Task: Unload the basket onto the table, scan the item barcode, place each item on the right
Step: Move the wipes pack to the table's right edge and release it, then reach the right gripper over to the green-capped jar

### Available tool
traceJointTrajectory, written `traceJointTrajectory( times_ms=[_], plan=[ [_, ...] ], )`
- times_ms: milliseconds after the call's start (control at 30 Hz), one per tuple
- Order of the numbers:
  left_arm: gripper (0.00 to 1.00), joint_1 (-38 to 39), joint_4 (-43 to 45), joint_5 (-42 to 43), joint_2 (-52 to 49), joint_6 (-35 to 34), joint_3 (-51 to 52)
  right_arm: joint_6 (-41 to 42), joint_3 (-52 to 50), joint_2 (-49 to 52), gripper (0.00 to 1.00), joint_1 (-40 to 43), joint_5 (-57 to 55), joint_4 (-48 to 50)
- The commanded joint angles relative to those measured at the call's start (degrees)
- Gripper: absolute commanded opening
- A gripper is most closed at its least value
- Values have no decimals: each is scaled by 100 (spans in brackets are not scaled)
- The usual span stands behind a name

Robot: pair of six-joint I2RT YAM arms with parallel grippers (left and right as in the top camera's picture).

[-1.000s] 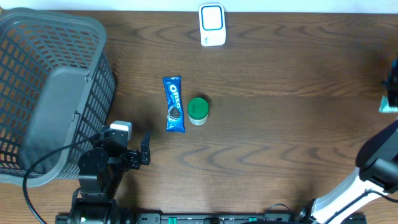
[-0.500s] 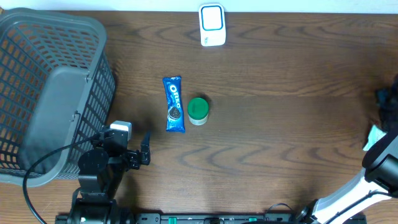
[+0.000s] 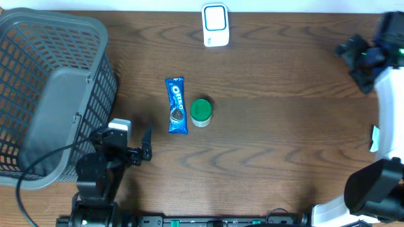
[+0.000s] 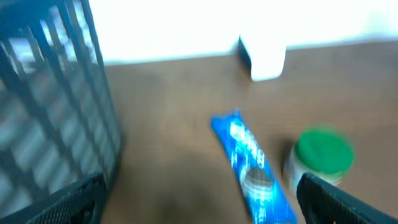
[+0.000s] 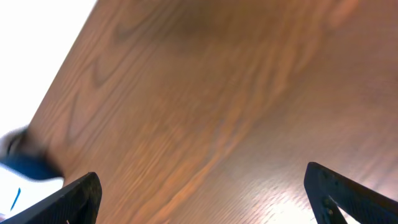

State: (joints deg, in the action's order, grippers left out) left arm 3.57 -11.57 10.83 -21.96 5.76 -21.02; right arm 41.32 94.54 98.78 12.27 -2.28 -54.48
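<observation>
A blue Oreo pack (image 3: 177, 105) lies flat at mid-table, with a green-lidded jar (image 3: 201, 111) just to its right. The white scanner (image 3: 214, 25) stands at the far edge. My left gripper (image 3: 124, 140) sits near the front, left of the pack, open and empty. In the left wrist view the pack (image 4: 249, 165) and jar (image 4: 320, 155) lie ahead to the right, beyond my left gripper (image 4: 199, 208). My right gripper (image 3: 355, 63) hovers at the far right, open. The right wrist view shows only bare wood between the fingers of my right gripper (image 5: 205, 202).
A large grey plastic basket (image 3: 50, 94) fills the left side, its wall (image 4: 50, 106) close to my left fingers. The scanner (image 4: 264, 56) shows blurred at the table's far edge in the left wrist view. Brown wood lies between the jar and my right arm.
My right arm has swung from the right edge up to the far right corner of the table. The left arm has shifted only slightly. Pack and jar have not moved.
</observation>
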Motion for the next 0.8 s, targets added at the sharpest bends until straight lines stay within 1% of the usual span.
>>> traceJointTrajectory(
  times_ms=[0,100,200,267,367,433,467,567,767],
  plan=[
    [98,4,841,431,37,-83,-31,-111,79,-61,99,-605,-522,-17],
    [98,4,1187,636,37,-85,-48,-114,52,-55,99,-857,-603,-55],
    [98,2,1093,824,35,-90,-48,-111,48,-52,99,-1008,-597,-109],
    [98,-4,964,649,35,-90,-48,-111,48,-52,99,-1086,-588,-179],
    [98,-4,837,-343,35,-254,-48,-111,46,-52,99,-1169,-599,-361],
    [98,-4,901,-918,35,-304,-48,-114,42,-52,99,-1189,-627,-485],
    [98,-4,1003,-1349,35,-306,-48,-116,28,-52,99,-1189,-678,-601],
    [98,-4,1102,-2065,35,-306,-48,-116,17,-52,99,-1189,-734,-734],
    [98,-4,1106,-3163,35,-304,-48,-133,15,-52,99,-1191,-728,-887]
  ],
)
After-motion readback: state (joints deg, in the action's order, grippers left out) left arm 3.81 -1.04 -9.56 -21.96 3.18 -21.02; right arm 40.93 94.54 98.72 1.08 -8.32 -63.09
